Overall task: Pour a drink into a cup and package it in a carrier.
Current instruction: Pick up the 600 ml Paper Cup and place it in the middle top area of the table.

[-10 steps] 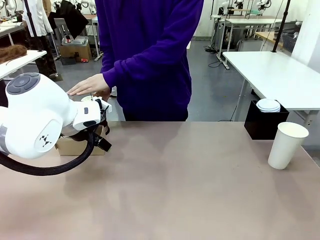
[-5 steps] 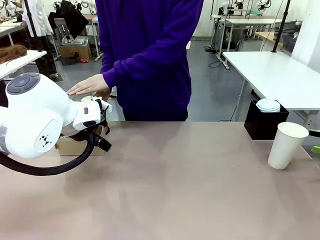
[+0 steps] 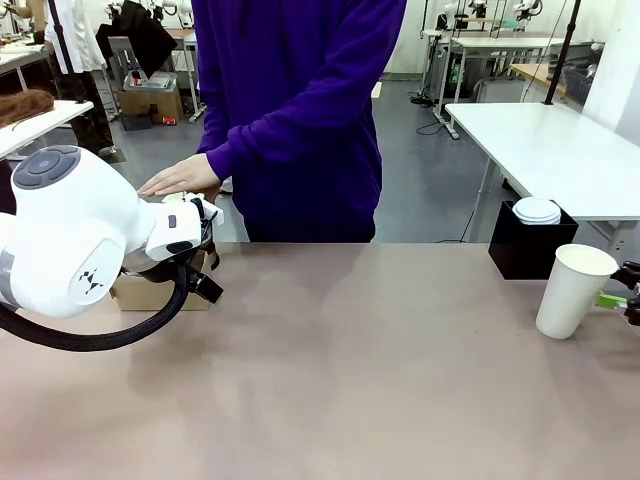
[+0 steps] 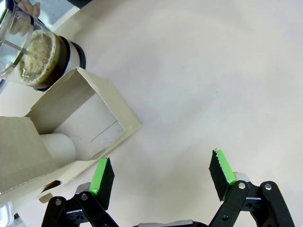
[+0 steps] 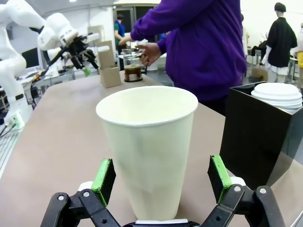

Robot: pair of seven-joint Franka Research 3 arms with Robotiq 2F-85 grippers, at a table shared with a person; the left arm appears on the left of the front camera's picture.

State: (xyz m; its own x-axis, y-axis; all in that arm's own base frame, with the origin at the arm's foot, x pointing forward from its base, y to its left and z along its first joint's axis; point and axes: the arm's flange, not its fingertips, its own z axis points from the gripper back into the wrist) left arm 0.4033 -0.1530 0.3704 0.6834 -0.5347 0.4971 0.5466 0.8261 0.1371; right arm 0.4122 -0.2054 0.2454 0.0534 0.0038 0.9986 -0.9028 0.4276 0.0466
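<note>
Bright, even indoor light; a faint soft shadow on the tabletop (image 3: pixel 330 300) toward 12 o'clock. Wrist views bow at the edges.

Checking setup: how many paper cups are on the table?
1: an open cup at the right edge of the table, by the open right gripper. The carrier may hide another.

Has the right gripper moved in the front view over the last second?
Yes. The right gripper has come in from the picture's right edge toward the cup, which stands unmoved beside the black box.
</note>
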